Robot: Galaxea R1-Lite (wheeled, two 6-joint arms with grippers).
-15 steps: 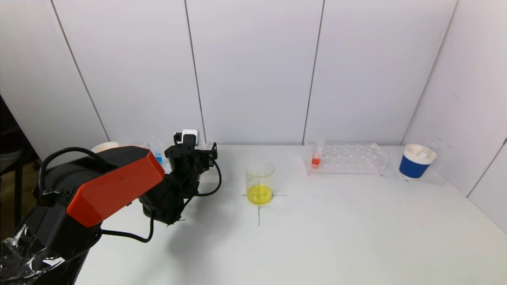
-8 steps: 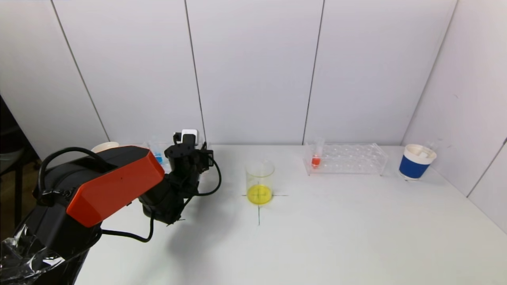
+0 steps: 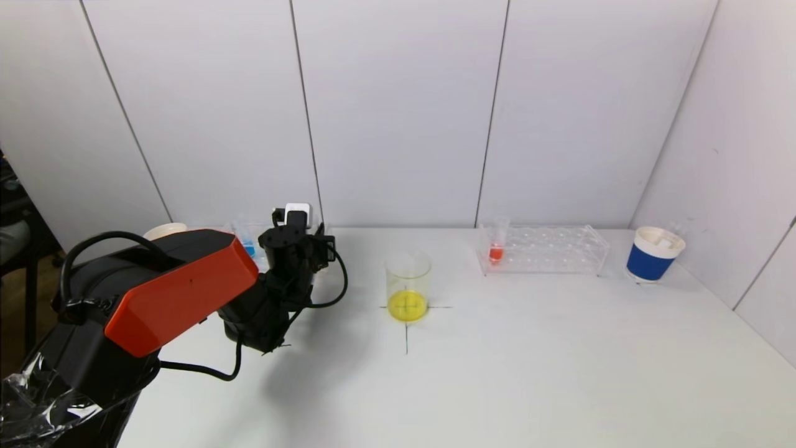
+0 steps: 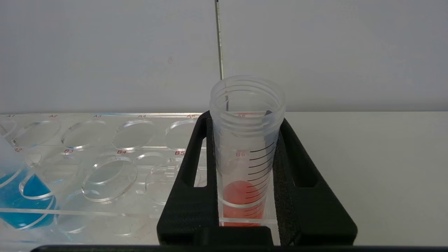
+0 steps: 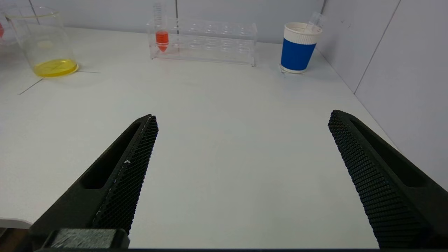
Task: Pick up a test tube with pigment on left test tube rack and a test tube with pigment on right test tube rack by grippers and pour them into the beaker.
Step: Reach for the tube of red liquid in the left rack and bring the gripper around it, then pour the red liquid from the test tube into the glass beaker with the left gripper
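Note:
The left rack point(image 4: 105, 150) is clear plastic and holds a tube of blue pigment point(image 4: 17, 197) and a tube of red pigment point(image 4: 245, 168) in slot B6. My left gripper point(image 4: 245, 119) is shut on the red tube, which stands upright in its slot. In the head view this gripper point(image 3: 314, 246) is at the rack's right end. The beaker point(image 3: 408, 283) with yellow liquid stands mid-table. The right rack point(image 3: 547, 249) holds a red tube point(image 3: 496, 246). My right gripper point(image 5: 243, 115) is open and empty over the table, far from the right rack point(image 5: 210, 42).
A blue paper cup point(image 3: 653, 255) holding a used tube stands at the far right by the side wall. A pale cup point(image 3: 165, 230) sits behind my left arm. The back wall is close behind both racks. A black cross is drawn under the beaker.
The left gripper's fingers have closed from wide open onto the red tube in the left rack. The arm, the tubes and the beaker have not moved.

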